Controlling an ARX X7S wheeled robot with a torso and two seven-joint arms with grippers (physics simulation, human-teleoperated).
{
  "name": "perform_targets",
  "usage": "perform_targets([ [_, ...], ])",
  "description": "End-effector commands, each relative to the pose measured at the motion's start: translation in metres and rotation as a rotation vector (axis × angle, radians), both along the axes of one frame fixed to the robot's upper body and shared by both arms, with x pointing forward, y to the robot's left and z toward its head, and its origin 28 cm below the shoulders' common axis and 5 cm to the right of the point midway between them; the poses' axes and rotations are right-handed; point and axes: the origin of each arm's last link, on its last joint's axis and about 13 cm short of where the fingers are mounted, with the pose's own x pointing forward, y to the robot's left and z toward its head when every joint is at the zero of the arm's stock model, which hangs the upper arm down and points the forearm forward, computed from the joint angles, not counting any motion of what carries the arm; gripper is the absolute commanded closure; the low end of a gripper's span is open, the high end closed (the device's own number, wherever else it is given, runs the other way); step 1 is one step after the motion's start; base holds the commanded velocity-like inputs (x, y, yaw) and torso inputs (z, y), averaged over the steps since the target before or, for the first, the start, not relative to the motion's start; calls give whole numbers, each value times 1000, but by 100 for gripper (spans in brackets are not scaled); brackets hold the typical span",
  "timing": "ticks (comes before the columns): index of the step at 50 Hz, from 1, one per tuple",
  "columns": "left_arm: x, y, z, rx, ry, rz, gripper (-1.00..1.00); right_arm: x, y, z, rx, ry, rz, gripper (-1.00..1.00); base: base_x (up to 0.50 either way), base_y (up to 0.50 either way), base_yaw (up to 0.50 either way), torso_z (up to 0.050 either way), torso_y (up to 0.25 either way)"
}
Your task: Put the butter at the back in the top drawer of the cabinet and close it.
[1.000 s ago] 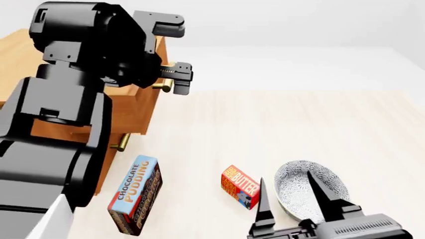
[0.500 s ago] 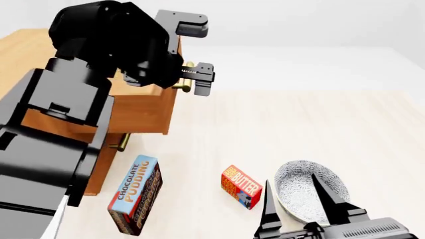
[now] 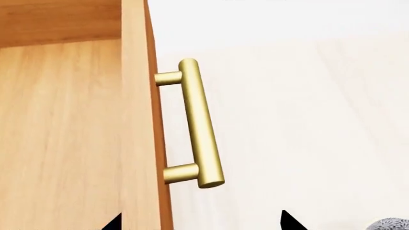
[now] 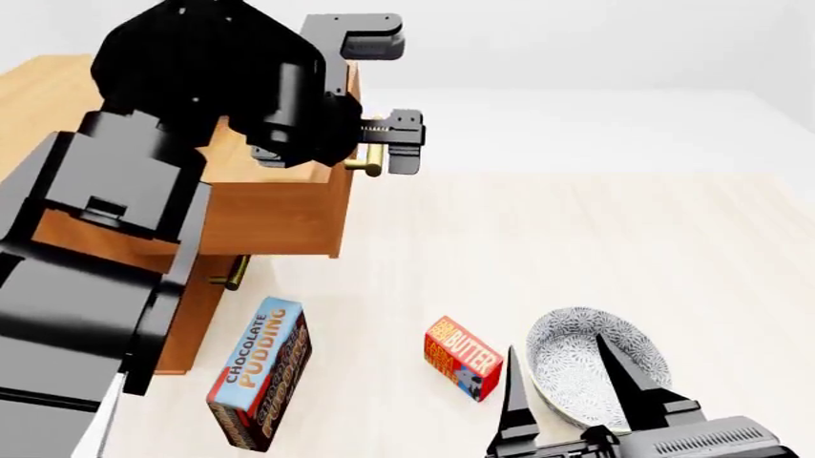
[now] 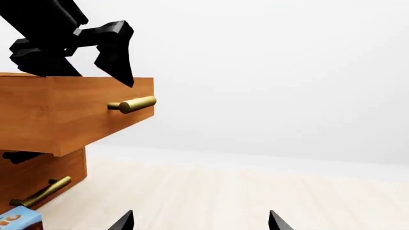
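One drawer, the top drawer (image 4: 274, 215), stands pulled out of the cabinet (image 4: 191, 324); our left hand (image 4: 382, 100) straddles its handle (image 3: 199, 124), fingers spread, gripping nothing. Our right hand (image 4: 567, 382) hovers open beside the bowl on the floor.

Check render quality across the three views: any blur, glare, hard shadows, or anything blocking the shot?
Head view: sharp and evenly lit, only faint shadows; the left arm hides much of the cabinet. Left wrist view: crisp, soft highlight along the brass handle, no glare. Right wrist view: clean, but the white background is featureless; the left gripper reads as a flat black silhouette.
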Motion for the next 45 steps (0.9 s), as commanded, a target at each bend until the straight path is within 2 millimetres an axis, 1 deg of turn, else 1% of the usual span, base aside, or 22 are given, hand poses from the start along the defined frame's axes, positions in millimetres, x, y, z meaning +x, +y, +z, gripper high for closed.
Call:
perform_targets([
  [1, -6, -10, 7, -169, 16, -82, -100, -1, 0, 0, 0, 0, 0, -100, 0, 0, 0, 0, 0],
  [9, -7, -12, 8, -197, 20, -87, -100, -2, 0, 1, -1, -3, 0, -100, 0, 0, 0, 0, 0],
  [17, -10, -18, 8, -183, 13, -107, -100, -2, -2, 2, -2, -5, -1, -100, 0, 0, 0, 0, 0],
  [21, -10, -17, 8, -119, -23, -79, -100, -2, -2, 2, -1, -5, -1, -100, 0, 0, 0, 0, 3],
  [22, -10, -16, 8, -82, -40, -66, -100, -2, -2, 2, -1, -6, 0, -100, 0, 0, 0, 0, 0],
  [28, -17, -13, 12, 14, -139, -58, -100, -3, -2, 4, -5, -9, 1, -100, 0, 0, 0, 0, 0],
  [34, -26, -8, 21, 61, -258, -30, -100, -4, -1, 4, -6, -11, 2, -100, 0, 0, 0, 0, 2],
  [38, -33, -3, 25, 49, -310, -17, -100, -4, 0, 3, -7, -7, 2, -100, 0, 0, 0, 0, 0],
  [42, -37, 3, 27, 69, -383, 28, -100, -4, 0, 3, -8, -4, 2, -100, 0, 0, 0, 0, 0],
  [45, -40, 9, 26, 124, -461, 70, -100, -3, 1, 2, -10, -2, 4, -100, 0, 0, 0, 0, 0],
])
